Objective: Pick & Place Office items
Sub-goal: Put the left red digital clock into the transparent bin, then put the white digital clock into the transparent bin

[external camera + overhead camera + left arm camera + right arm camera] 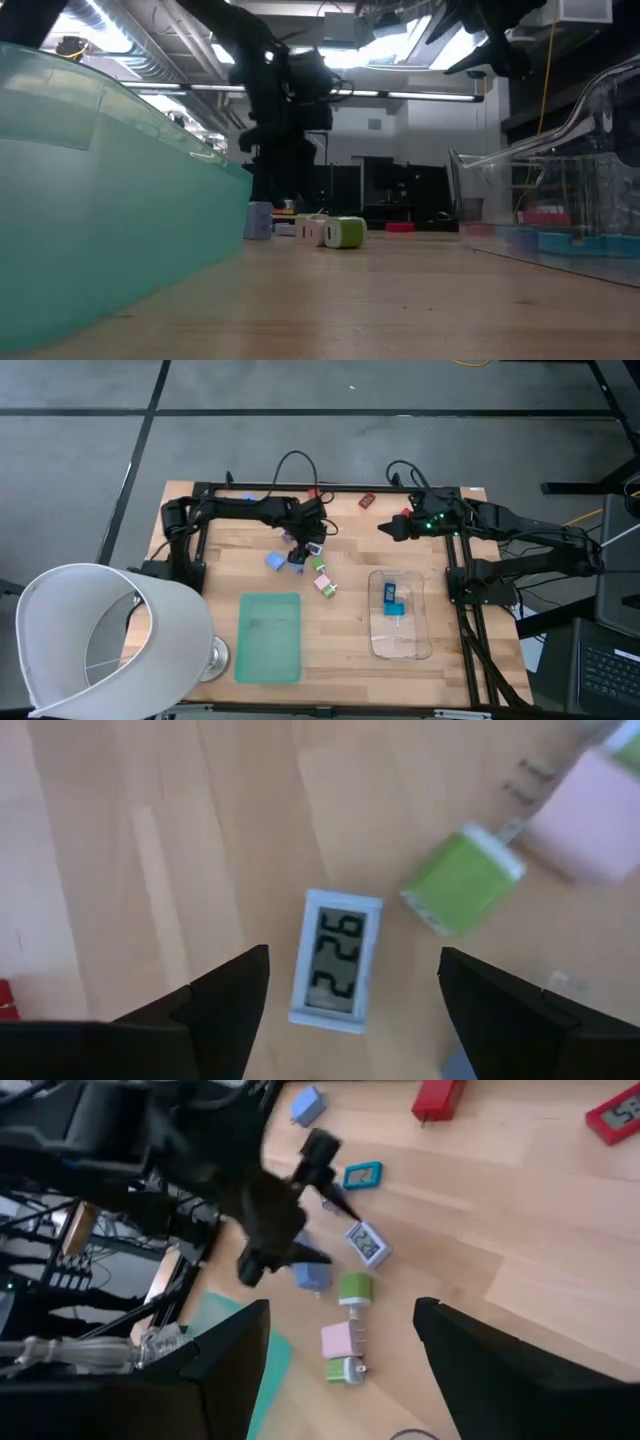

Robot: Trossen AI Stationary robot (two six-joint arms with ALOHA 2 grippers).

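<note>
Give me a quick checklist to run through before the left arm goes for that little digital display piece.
1. Left gripper open: ok, its fingers stand apart on either side of the small white display piece.
2. Display piece lying free on the table: ok, flat, face up, nothing touching it.
3. Neighbours clear: cannot tell for sure; the green block lies close beside it, and the pink block just beyond.
4. Right gripper out of the way: ok, open, near the table's far edge.
5. Clear tray ready: ok, it holds a blue piece and has bare space.
</note>
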